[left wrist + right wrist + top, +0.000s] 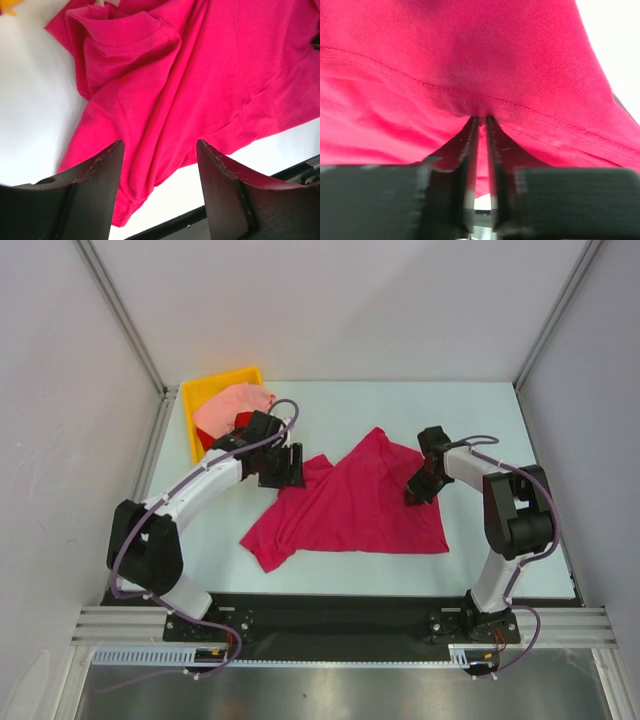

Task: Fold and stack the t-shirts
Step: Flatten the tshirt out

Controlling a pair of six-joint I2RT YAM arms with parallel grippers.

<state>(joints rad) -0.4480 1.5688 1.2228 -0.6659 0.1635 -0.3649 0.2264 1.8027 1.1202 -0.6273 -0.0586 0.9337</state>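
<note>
A magenta-crimson t-shirt [350, 505] lies spread and rumpled on the table. It fills the left wrist view [190, 75] and the right wrist view [470, 60]. My left gripper [290, 466] is open and empty, hovering at the shirt's far left sleeve. My right gripper [416, 491] is shut on the hemmed right edge of the magenta-crimson shirt. A pale salmon-pink shirt [232, 406] lies on top in the yellow bin [196, 400], with a bit of the bright red shirt [213, 436] showing beneath it.
The yellow bin stands at the far left corner of the table. Grey enclosure walls stand on the left, right and back. The black base rail [340, 612] runs along the near edge.
</note>
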